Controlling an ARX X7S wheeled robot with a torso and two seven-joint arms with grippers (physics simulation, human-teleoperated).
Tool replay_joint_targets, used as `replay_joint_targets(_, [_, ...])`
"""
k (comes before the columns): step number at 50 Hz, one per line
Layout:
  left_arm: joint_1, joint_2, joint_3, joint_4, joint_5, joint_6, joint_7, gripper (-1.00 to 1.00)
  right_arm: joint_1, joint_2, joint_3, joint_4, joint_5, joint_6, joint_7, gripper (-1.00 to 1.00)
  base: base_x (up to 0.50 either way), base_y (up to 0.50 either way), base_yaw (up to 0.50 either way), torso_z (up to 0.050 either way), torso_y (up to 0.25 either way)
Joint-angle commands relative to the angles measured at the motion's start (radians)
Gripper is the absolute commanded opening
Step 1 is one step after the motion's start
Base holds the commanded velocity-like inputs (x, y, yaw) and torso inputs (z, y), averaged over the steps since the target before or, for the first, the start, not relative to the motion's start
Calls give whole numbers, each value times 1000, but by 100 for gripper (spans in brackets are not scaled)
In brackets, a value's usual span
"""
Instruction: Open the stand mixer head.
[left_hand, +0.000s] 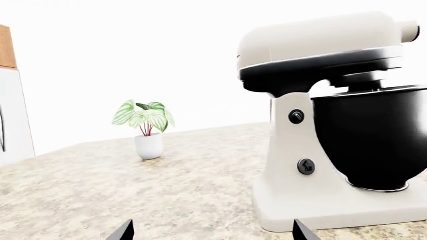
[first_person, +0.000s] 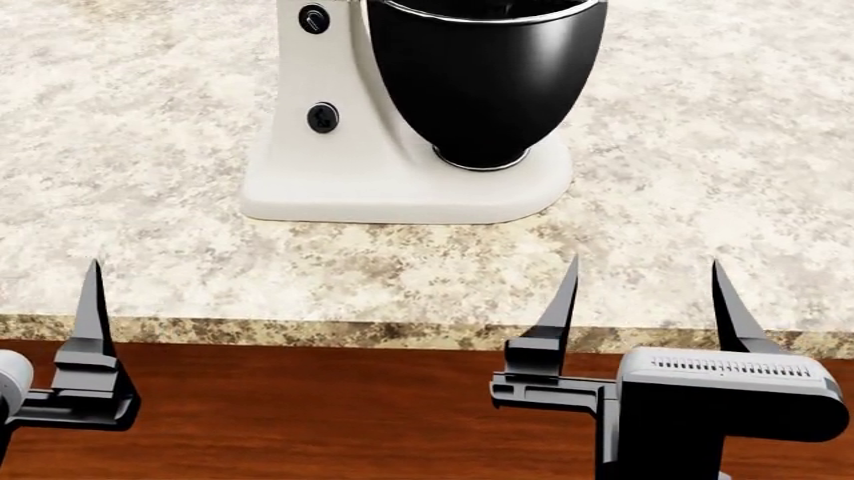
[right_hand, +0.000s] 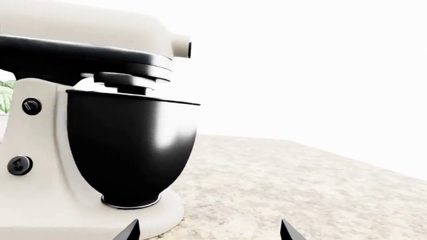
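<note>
The white stand mixer stands on the speckled counter. Its head, rounded and white with a dark glossy band beneath, sits lowered over the glossy black bowl. The head also shows in the right wrist view; the head view cuts it off, showing only the bowl and the base. My left gripper is open and empty, short of the mixer's base; only one of its fingers shows in the head view. My right gripper is open and empty at the counter's front edge, also seen in the right wrist view.
A small potted plant stands on the counter beyond the mixer's column side. Two black knobs sit on the column. The counter's front edge runs above a dark wood front. A white panel stands at the counter's far end.
</note>
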Motion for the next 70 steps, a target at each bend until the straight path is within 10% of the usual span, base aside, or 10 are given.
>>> replay_joint_targets(1, [3,-5,-2,9,-7,-4,-7,100,1,6,-7,2,4,-2,8,100,0,500,0,0,0])
replay_joint_targets(40, [-1,-15,14,-5,-20,9,-28,100,-3,19,-14,-16,35,-4,33,100,0,500,0,0,0])
replay_joint_targets(62, [5,-21,15,-7,-33,21,-38,100,-6,21,0,-22,98,-4,23,100,287,0,0,0,0])
replay_joint_targets(63, [7,-21,13,-6,-36,23,-37,100,-8,23,0,-22,94,-9,25,-100,0,0,0,0,0])
replay_joint_targets(70, [5,-22,13,-9,-38,27,-42,100,2,32,-4,-28,92,-9,27,-100,0,0,0,0,0])
